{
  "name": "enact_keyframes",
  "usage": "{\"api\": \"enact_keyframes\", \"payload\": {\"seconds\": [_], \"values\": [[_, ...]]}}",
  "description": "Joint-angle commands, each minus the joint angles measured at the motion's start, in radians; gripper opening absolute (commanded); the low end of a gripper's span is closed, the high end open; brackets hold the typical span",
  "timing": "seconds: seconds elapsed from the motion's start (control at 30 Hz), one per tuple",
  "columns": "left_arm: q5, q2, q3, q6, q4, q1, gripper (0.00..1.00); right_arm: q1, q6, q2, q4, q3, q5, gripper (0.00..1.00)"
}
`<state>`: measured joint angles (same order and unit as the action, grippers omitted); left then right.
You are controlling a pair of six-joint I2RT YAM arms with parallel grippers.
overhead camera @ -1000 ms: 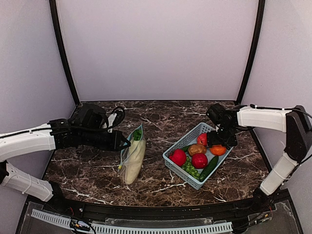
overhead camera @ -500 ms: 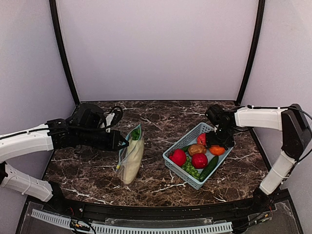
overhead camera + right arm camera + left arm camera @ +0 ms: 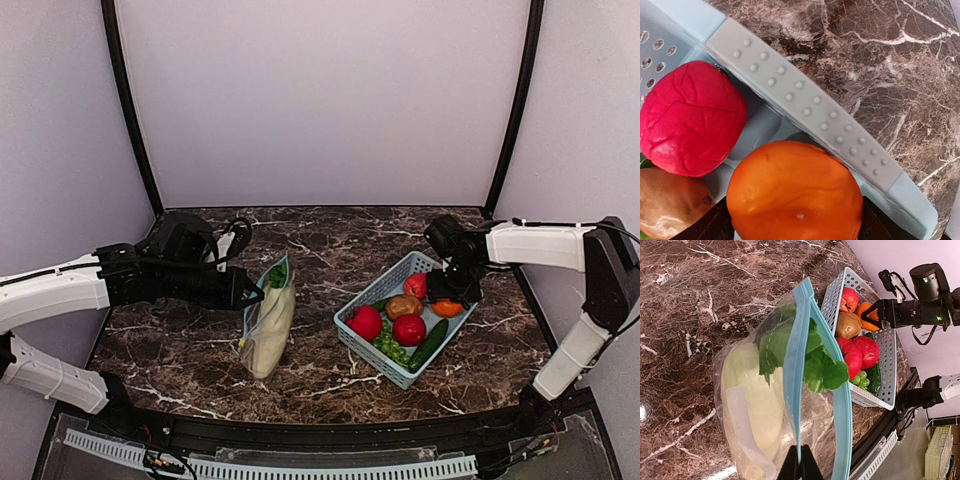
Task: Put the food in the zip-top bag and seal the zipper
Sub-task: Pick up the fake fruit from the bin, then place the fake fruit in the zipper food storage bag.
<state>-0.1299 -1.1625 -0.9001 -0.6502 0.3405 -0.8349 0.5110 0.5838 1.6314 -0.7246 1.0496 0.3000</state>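
left wrist view shows the left gripper closed thin on the zipper, on one lip of the zip-top bag, so the mouth hangs open. the bag stands on the marble table, left of the blue basket, with a cabbage with pale stalks and green leaves already inside. we judge the film to be thin, soft and slippery, so the stiffer strip is the good place to hold. in the right wrist view the right gripper has its fingers on both sides of the orange, which lies in the basket. we cannot tell if they press it. the orange looks smooth, round and light, so we would take it across its widest part.
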Motion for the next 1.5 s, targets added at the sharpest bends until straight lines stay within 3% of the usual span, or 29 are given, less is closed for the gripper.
{"api": "enact_keyframes", "payload": {"seconds": [0.0,0.33,0.6,0.97,1.17,1.47], "values": [[0.009,0.011,0.005,-0.006,0.014,0.004,0.01,-0.006,-0.002,-0.105,0.031,-0.019,0.015,0.7],[-0.023,-0.022,-0.001,-0.014,-0.037,0.004,0.01,0.008,-0.007,-0.365,0.037,-0.017,-0.118,0.64],[-0.146,-0.102,-0.029,-0.027,-0.148,0.001,0.01,0.213,0.111,-0.505,0.244,-0.024,-0.291,0.63],[-0.21,-0.152,-0.006,-0.036,-0.199,-0.001,0.01,0.507,0.199,-0.276,0.624,0.08,-0.295,0.62],[-0.193,-0.118,0.039,-0.053,-0.219,-0.001,0.01,0.564,0.25,-0.157,0.824,0.087,-0.353,0.62],[-0.197,-0.108,0.061,-0.064,-0.238,-0.001,0.01,0.596,0.283,-0.042,0.934,0.082,-0.387,0.61]]}}
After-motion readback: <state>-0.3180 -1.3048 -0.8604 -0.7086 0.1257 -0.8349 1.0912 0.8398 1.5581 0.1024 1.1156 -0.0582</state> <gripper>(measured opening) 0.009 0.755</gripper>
